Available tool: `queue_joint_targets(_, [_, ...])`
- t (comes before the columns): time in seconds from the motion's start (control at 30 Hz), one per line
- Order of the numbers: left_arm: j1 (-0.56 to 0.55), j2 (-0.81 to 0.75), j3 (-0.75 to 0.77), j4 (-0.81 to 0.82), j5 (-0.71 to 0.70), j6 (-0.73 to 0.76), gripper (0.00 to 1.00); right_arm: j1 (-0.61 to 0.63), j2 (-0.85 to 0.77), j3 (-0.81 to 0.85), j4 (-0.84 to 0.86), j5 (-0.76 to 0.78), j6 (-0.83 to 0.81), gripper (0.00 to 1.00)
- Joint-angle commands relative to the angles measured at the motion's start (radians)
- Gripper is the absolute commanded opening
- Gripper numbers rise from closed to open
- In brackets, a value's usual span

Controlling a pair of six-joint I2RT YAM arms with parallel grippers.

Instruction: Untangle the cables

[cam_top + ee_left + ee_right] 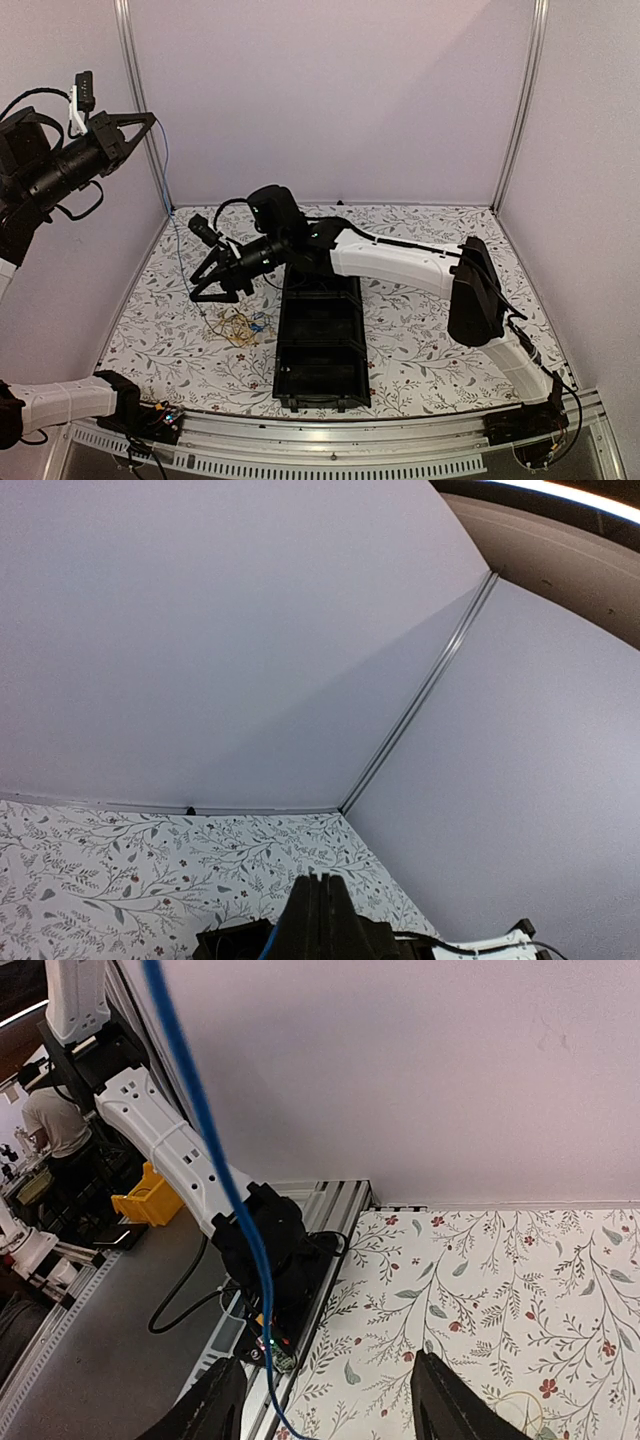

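1. Top external view: the cables [240, 325] lie as a small loose bunch on the floral table [420, 330], just beside the left wall of the black tray [322, 340], about level with its middle. Yellow loops are plainest, with some blue among them. Any dark wires are too fine to make out.

2. A little farther back and above the bunch, the right gripper [213, 293] hangs left of the tray, its arm reaching across the tray's far end. Its jaws stand wide apart with nothing gripped. In the right wrist view the two fingers [222, 1400] frame bare table, and a yellow loop [520, 1412] shows at the bottom edge, so the bunch lies just below and ahead of this gripper.

3. The blue strand [218, 1160] climbs from the bunch, up and away from the tray to the left. It looks taut, with its long axis steep and nearly vertical, and it passes close by the right gripper's left finger.

4. Farthest from the tray, high at the left, the left gripper [150, 118] meets the top of that strand. In the left wrist view its fingertips [320, 910] are pressed together, so I judge it pinches the strand.

5. The right arm is much nearer the bunch. The likely next move is to close the right gripper on the blue strand while it is held up.
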Motion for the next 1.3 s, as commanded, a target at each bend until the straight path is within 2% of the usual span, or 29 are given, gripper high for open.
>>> queue_joint_targets(0.0, [-0.010,-0.006,-0.004,0.028,-0.006,-0.005,0.00,0.019,-0.001,0.014,0.026,-0.036,0.029,0.59])
queue_joint_targets(0.13, [-0.009,-0.009,-0.003,0.023,-0.012,-0.004,0.00,0.025,-0.003,0.012,0.025,-0.062,0.034,0.51])
queue_joint_targets(0.27, [-0.009,-0.015,-0.005,0.020,-0.016,-0.004,0.00,0.025,-0.008,0.011,0.026,-0.067,0.043,0.29])
queue_joint_targets(0.33, [-0.010,-0.018,-0.009,0.017,-0.023,0.000,0.00,0.025,-0.012,0.011,0.020,-0.059,0.044,0.21])
queue_joint_targets(0.4, [-0.010,-0.024,-0.021,0.015,-0.038,0.010,0.00,0.025,-0.021,0.012,0.007,-0.042,0.039,0.05])
queue_joint_targets(0.43, [-0.010,-0.028,-0.032,0.014,-0.050,0.028,0.03,0.024,-0.025,0.016,-0.002,-0.035,0.032,0.00])
queue_joint_targets(0.5, [-0.009,-0.033,-0.069,-0.017,-0.108,0.076,0.45,0.017,-0.037,0.022,-0.014,-0.020,0.017,0.00])
queue_joint_targets(0.57, [-0.008,-0.051,-0.125,-0.087,-0.217,0.087,0.83,0.006,-0.056,0.030,-0.018,0.002,-0.015,0.00])
queue_joint_targets(0.6, [-0.009,-0.075,-0.169,-0.116,-0.245,0.078,0.93,-0.001,-0.063,0.036,-0.023,0.014,-0.017,0.00])
queue_joint_targets(0.63, [-0.009,-0.112,-0.254,-0.116,-0.237,0.068,0.99,-0.010,-0.073,0.042,-0.026,0.030,-0.017,0.00])
queue_joint_targets(0.8, [-0.010,-0.401,-0.554,-0.093,-0.250,-0.059,1.00,-0.050,-0.080,0.094,-0.059,0.080,-0.023,0.00])
queue_joint_targets(0.9, [-0.009,-0.583,-0.671,-0.094,-0.240,-0.093,1.00,-0.064,-0.078,0.130,-0.056,0.134,-0.049,0.00])
queue_joint_targets(1.0, [-0.009,-0.643,-0.732,-0.120,-0.205,-0.114,1.00,-0.077,-0.068,0.168,-0.027,0.197,-0.050,0.00])
queue_joint_targets(1.07, [-0.009,-0.654,-0.778,-0.103,-0.168,-0.119,0.92,-0.083,-0.061,0.191,-0.008,0.225,-0.037,0.00])
queue_joint_targets(1.17, [-0.009,-0.668,-0.880,-0.038,-0.128,-0.116,0.74,-0.087,-0.053,0.201,0.007,0.251,-0.040,0.00])
queue_joint_targets(1.27, [-0.013,-0.701,-0.991,0.074,-0.101,-0.126,0.69,-0.087,-0.052,0.201,0.012,0.263,-0.049,0.00])
